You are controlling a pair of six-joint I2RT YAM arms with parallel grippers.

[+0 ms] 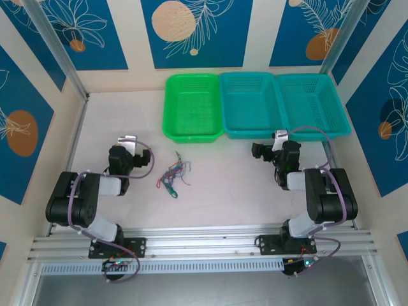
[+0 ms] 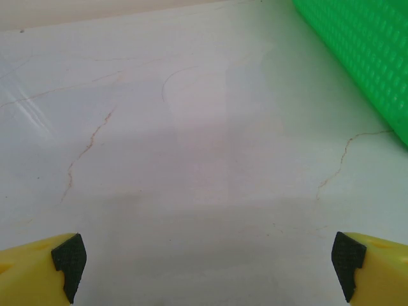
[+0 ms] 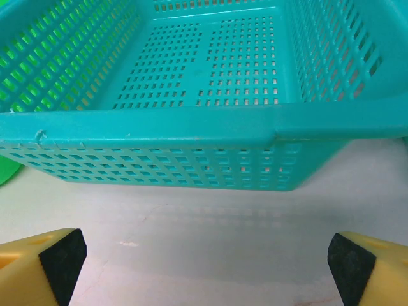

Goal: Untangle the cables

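Red-brown, blue and green cables lie in one knotted heap on the table, midway between its far and near edges, nearer the left arm; left gripper and right gripper both gape wide, empty; best pinch one loose outer strand while the other pins the heap.

Bright, even, diffuse light, soft faint shadows on the table, both wrist views slightly hazy

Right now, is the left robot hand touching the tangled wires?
Apart. The top view shows bare table between the left gripper and the cables.
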